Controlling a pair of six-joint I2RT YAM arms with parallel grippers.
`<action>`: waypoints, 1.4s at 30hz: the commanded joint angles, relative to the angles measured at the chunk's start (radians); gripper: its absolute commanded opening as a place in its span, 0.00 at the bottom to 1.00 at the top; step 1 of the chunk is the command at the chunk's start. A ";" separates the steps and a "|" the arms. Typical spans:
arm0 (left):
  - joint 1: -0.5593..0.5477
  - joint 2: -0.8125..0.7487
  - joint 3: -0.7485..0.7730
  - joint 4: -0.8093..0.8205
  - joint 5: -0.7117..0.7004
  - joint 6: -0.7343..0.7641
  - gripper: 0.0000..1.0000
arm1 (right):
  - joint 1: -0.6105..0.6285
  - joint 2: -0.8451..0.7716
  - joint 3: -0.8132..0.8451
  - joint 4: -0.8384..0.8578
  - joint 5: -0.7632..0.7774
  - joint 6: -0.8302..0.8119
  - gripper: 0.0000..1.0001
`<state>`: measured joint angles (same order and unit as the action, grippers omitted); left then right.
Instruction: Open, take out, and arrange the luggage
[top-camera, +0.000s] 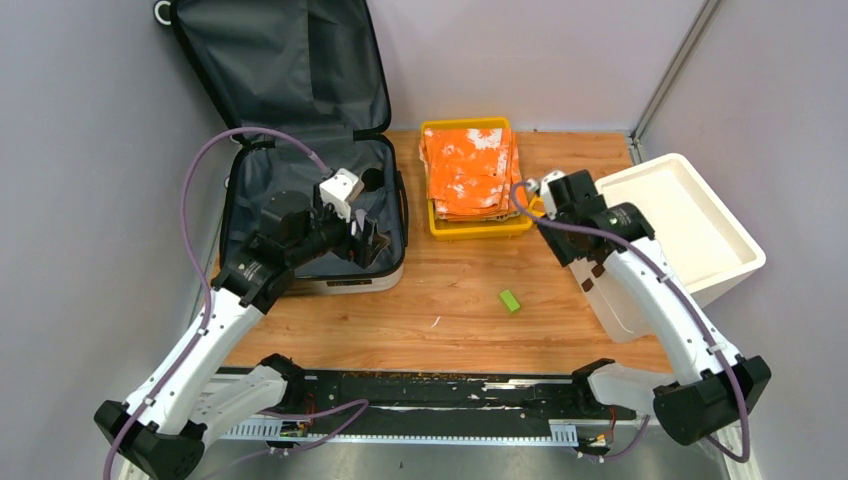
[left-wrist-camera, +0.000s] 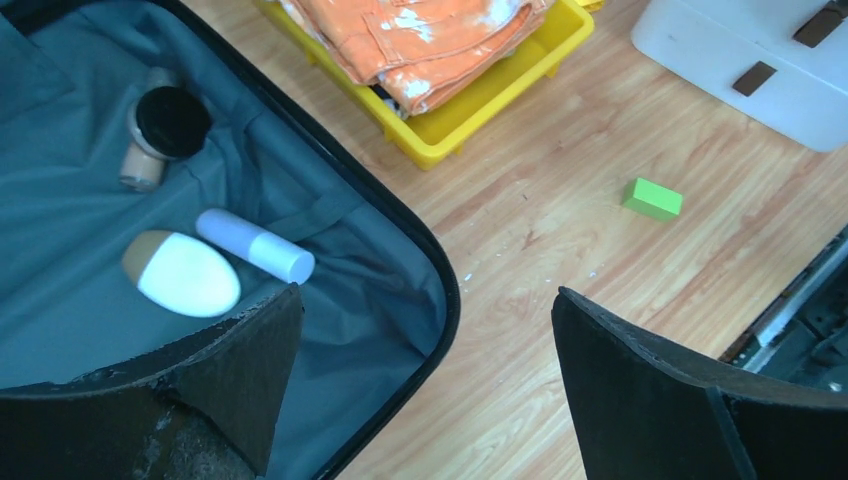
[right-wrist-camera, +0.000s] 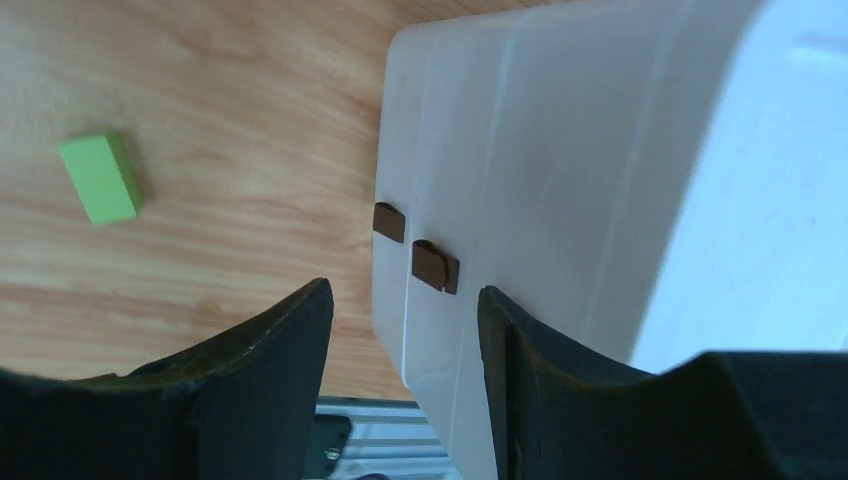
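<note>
Luggage is open at upper left of the top view: base flat on the table, lid stood up against the back wall, grey lining showing. Top view gives little of the contents, since the L arm covers most of the base and only a dark round cap shows. L wrist cam fills that in: a dark-capped tan bottle, a white tube and a white egg-shaped item w/ tan end. Tube and egg lie just beside each other, all on the lining. Yellow tray sits just right of the luggage and holds a folded stack of orange/white cloth. White foam box is at right of frame; R wrist cam shows two brown tabs on its side wall close up. Green block lies loose on the table near centre, btw tray and box. Left gripper is over the luggage's near rim, fingers wide apart, nothing btw them. Right gripper is above the table by the box corner, fingers partly apart, holding nothing.
</note>
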<state>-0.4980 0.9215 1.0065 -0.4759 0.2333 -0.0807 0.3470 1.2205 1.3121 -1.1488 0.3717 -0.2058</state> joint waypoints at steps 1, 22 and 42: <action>-0.005 -0.061 -0.037 0.011 -0.038 0.074 1.00 | 0.130 -0.088 -0.090 0.005 0.028 -0.384 0.56; -0.005 -0.150 -0.101 0.016 -0.067 0.079 1.00 | 0.083 -0.104 -0.248 0.002 0.161 -0.907 0.50; -0.005 -0.168 -0.102 0.010 -0.094 0.079 1.00 | 0.009 -0.079 -0.186 0.002 0.214 -0.981 0.17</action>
<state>-0.4980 0.7734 0.9012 -0.4831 0.1497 -0.0162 0.3771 1.1275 1.0702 -1.1599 0.5068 -1.1522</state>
